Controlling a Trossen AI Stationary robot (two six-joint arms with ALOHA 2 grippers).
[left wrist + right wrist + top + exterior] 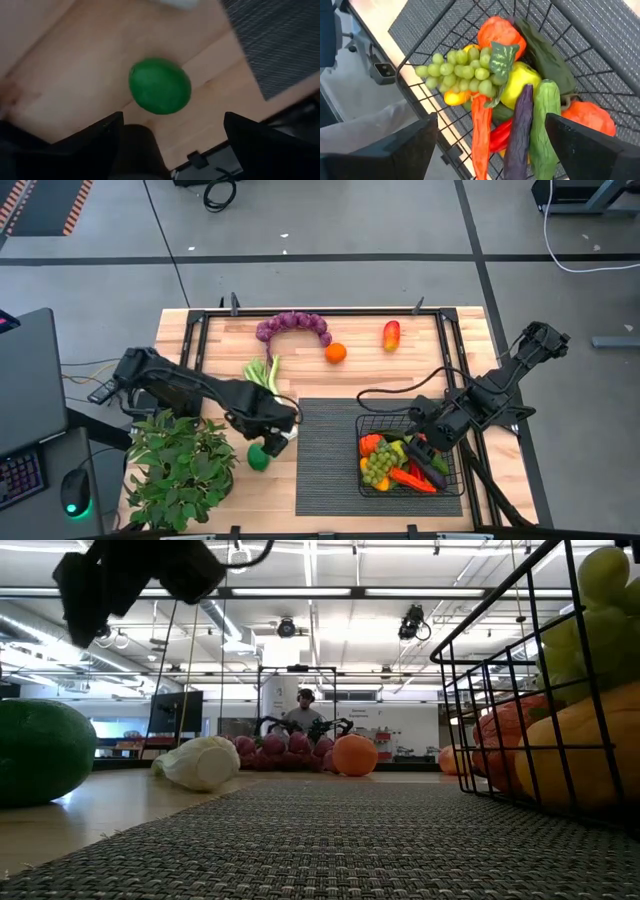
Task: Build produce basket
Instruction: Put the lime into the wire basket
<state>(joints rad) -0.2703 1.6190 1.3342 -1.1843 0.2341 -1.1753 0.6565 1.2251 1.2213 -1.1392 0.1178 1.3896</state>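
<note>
Black wire basket (372,423) heaped with produce (400,463) at mat's (325,455) right near corner, right gripper (425,442) released above it, left gripper (268,442) released over green lime (258,457) beside mat's left edge, bare mat between.

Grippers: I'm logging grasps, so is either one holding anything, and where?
Nothing is held: the left gripper hangs open above the green lime, the right gripper open over the basket.
</note>
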